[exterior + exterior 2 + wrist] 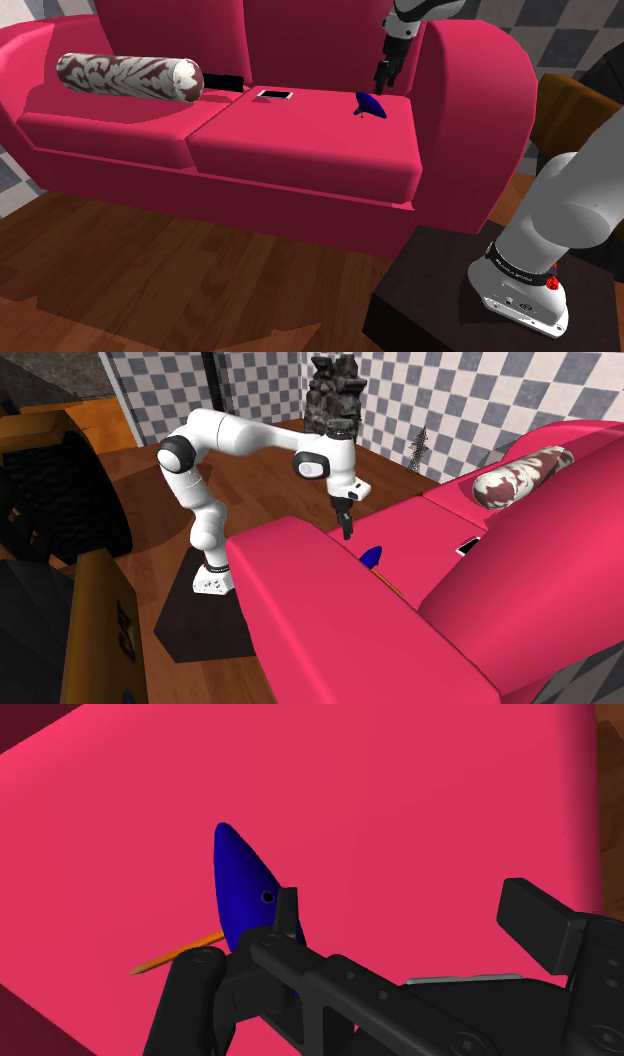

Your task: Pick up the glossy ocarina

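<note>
Blue glossy ocarina (370,104) lies on the red sofa's (300,150) seat cushion, near the armrest — not yet lifted. Jaws hang above it, at roughly 1 o'clock from it in the shoulder view, spread wide and gripping nothing. Wrist view: the ocarina (240,889) sits just outside one finger, not between the two; a thin orange stick (175,956) juts out beside it. Judgement: approach largely done — centring, descent, closing and lift all remain.

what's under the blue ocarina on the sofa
The pink sofa cushion lies under the blue ocarina. A thin orange stick pokes out beside it; its far end is covered by the ocarina, so whether it runs underneath cannot be seen.
</note>
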Controlling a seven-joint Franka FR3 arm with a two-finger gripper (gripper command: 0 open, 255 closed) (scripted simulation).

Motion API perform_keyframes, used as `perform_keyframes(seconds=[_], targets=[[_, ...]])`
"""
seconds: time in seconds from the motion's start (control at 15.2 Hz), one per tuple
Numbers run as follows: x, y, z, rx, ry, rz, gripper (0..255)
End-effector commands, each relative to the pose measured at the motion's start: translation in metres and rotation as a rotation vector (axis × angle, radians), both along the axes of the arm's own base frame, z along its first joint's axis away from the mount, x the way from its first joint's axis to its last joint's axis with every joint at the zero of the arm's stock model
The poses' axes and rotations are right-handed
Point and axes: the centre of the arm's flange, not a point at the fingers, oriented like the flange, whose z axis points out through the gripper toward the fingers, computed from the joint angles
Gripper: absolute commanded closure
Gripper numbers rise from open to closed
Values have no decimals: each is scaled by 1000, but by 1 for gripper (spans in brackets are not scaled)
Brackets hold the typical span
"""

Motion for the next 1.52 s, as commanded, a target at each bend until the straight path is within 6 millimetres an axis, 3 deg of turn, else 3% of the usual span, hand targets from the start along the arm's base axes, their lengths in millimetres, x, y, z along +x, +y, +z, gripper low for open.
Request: perform_keyframes(seconds=[0.0, 0.46, 0.99, 1.12, 1.19, 1.45], targets=[[20, -12, -8, -11, -2, 19, 0], [95, -55, -35, -47, -7, 82, 0], [98, -57, -76, -48, -7, 85, 0], [98, -57, -76, -48, -7, 85, 0], [98, -57, -76, -48, -7, 85, 255], [98, -56, -76, -48, -7, 85, 255]])
